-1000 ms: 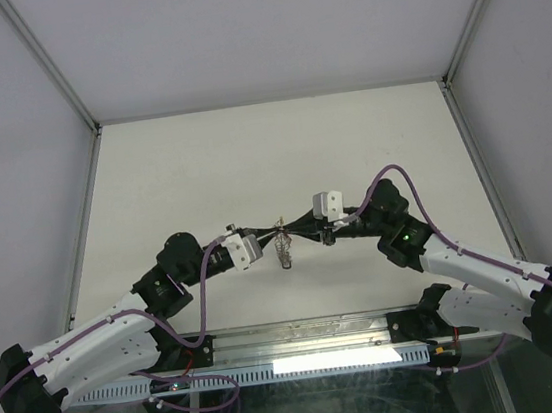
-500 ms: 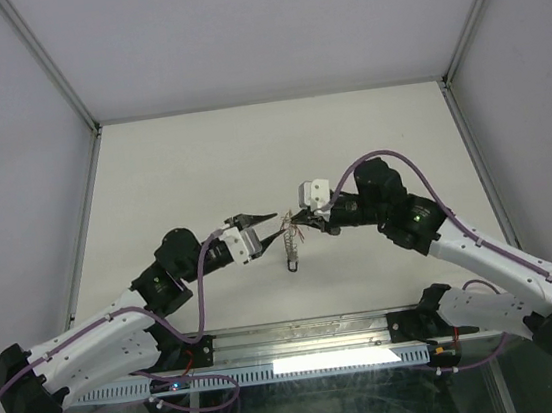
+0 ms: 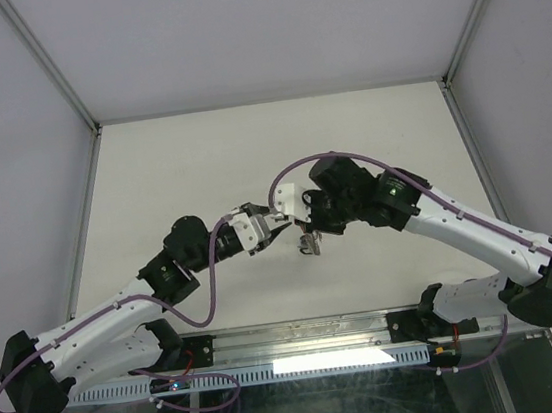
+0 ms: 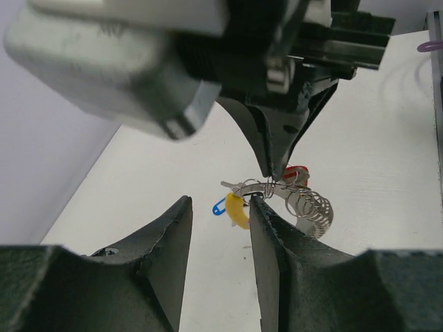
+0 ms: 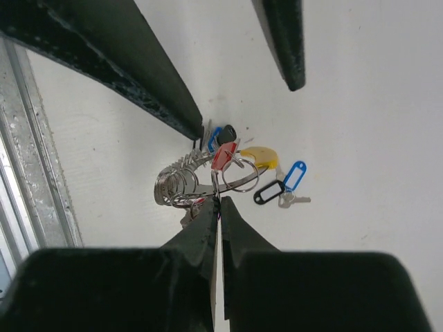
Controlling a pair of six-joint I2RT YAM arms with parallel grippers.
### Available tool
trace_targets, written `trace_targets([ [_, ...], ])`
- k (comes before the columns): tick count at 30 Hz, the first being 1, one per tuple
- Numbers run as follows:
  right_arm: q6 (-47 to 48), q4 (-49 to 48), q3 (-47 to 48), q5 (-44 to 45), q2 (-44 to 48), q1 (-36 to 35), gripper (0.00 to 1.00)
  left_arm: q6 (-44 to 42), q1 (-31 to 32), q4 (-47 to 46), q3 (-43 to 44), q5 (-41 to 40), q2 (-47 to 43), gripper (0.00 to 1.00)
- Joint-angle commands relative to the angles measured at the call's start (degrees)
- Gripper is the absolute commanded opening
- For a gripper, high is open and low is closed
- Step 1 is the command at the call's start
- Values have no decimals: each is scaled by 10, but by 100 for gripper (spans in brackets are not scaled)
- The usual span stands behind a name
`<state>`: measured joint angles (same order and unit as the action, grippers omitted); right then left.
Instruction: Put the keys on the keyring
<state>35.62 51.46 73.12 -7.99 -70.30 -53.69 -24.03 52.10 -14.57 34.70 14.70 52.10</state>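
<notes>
The keyring [image 5: 243, 181] is a thin silvery hoop with a yellow key tag and a stack of small loops. My right gripper [image 5: 219, 201] is shut on its rim and holds it from above. A red-tagged key [image 5: 223, 155] hangs on it. A blue-tagged key [image 5: 294, 174] and a black-tagged key [image 5: 266, 193] lie by the yellow tag; I cannot tell if they are threaded. My left gripper [image 4: 218, 207] is open, its right finger [image 4: 266, 235] close beside the yellow tag [image 4: 237, 210], holding nothing. In the top view the bundle [image 3: 308, 244] hangs below the right gripper [image 3: 308, 233], right of the left gripper [image 3: 275, 222].
The white table [image 3: 200, 165] is walled on three sides by grey panels. A metal rail [image 5: 34, 173] runs along the near edge. The two arms cross closely at the table's middle.
The left gripper has let go of the keyring and opened. The right arm has swung left and turned its gripper downward, carrying the keyring lower.
</notes>
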Motion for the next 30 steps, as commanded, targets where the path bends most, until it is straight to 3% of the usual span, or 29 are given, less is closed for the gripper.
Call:
trace_targets([
  [1, -35, 89, 79, 89, -30, -25, 0, -5, -5, 6, 35, 19, 6, 38],
  [6, -83, 180, 129, 168, -86, -29, 0, -15, -6, 9, 26, 9, -12, 38],
  [13, -111, 233, 112, 236, -112, -15, 0, -54, -7, 40, 6, -40, -65, 38],
  [19, -116, 216, 216, 176, -156, -34, 0, -67, -7, 48, -6, -40, -106, 32],
  [22, -119, 243, 161, 252, -157, 2, 0, -76, -11, 66, 3, -43, -112, 30],
  [25, -113, 226, 89, 268, -121, 67, 0, -78, -21, 78, 7, -57, -120, 29],
  [30, -148, 238, 207, 191, -158, -9, 0, -76, -34, 58, -7, -61, -132, 29],
])
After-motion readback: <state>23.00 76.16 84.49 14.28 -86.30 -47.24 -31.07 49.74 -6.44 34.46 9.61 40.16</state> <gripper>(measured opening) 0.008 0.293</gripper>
